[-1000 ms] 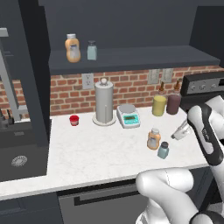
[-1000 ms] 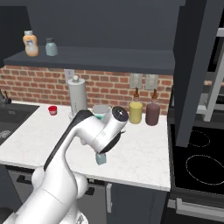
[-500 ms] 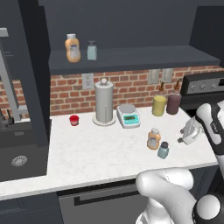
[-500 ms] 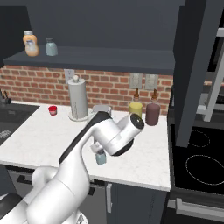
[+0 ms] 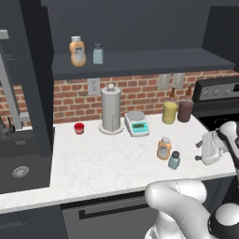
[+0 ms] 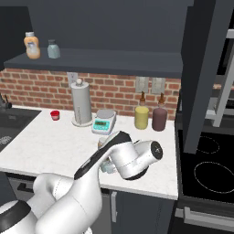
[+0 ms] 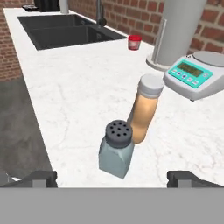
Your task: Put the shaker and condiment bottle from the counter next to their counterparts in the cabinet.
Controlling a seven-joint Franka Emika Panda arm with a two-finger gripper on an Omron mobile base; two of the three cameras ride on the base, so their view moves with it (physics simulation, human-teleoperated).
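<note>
The shaker [image 5: 174, 160], pale teal with a dark cap, stands on the white counter [image 5: 102, 158] near its front edge. Just behind it, close beside it, is the orange condiment bottle [image 5: 164, 148]. My gripper [image 5: 201, 152] hangs to their right, just above the counter, with its fingers pointing at them. In the hand view the shaker [image 7: 117, 148] is close and centred, with the bottle [image 7: 144, 109] behind it. There the gripper [image 7: 113, 181] is open and empty. Their counterparts, an orange bottle [image 5: 77, 51] and a shaker [image 5: 98, 53], stand on the cabinet shelf [image 5: 154, 60].
A silver paper towel holder [image 5: 111, 109] and a teal scale [image 5: 137, 123] stand at the back of the counter. A yellow-green bottle [image 5: 170, 111] and a maroon bottle [image 5: 185, 109] are by the wall. A red cup [image 5: 79, 128], sink [image 5: 18, 163] left, stove [image 5: 219, 88] right.
The hand has come down and a little right, settling low beside the shaker, while the arm's elbow swung forward. The jaws stayed open. The bottles have not moved.
</note>
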